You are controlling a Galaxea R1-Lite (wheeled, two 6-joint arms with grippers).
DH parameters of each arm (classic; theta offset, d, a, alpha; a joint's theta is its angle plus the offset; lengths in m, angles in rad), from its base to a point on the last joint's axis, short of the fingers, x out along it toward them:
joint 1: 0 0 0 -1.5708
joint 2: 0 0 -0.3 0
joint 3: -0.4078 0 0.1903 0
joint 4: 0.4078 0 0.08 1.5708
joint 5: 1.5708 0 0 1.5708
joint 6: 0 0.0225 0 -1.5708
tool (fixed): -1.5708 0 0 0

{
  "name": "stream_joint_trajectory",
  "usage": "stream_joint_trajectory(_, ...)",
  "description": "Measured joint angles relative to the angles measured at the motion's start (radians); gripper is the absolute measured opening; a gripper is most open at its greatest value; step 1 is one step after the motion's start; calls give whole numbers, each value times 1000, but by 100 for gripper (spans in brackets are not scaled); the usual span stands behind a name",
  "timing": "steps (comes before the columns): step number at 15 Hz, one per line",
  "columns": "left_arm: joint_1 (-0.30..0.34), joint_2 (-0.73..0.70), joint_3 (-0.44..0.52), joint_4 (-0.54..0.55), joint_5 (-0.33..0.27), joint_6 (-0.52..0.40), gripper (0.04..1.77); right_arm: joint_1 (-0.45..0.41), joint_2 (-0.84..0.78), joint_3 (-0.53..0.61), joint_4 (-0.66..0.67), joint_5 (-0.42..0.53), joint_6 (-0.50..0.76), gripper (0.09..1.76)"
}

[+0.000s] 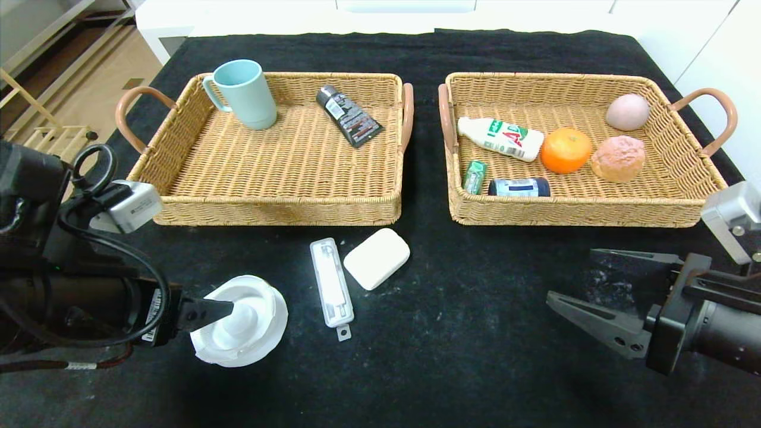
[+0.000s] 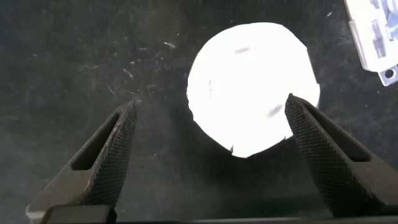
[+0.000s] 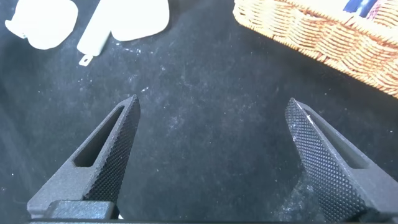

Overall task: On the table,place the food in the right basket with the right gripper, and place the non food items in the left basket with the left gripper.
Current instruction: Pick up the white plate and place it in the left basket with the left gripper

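Left gripper (image 2: 208,124), jaws apart over the white dish (image 2: 252,87), probably not touching; head view hides one finger.

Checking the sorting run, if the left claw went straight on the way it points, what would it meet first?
Probably the round white shallow dish: the open left claw hangs over it, pointing down at the black cloth table; height above it is unclear.

White cabinets (image 1: 380,15), tan wooden floor (image 1: 89,77)

Lab-style test room: black-draped table (image 1: 475,356), white cabinets (image 1: 416,12), wooden shelving (image 1: 35,131) beside.
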Motion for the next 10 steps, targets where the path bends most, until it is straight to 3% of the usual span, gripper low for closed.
stream_joint_trajectory(10,90,50,45,-57,-53,-17,172,-2,12,0,0,0,0,171)
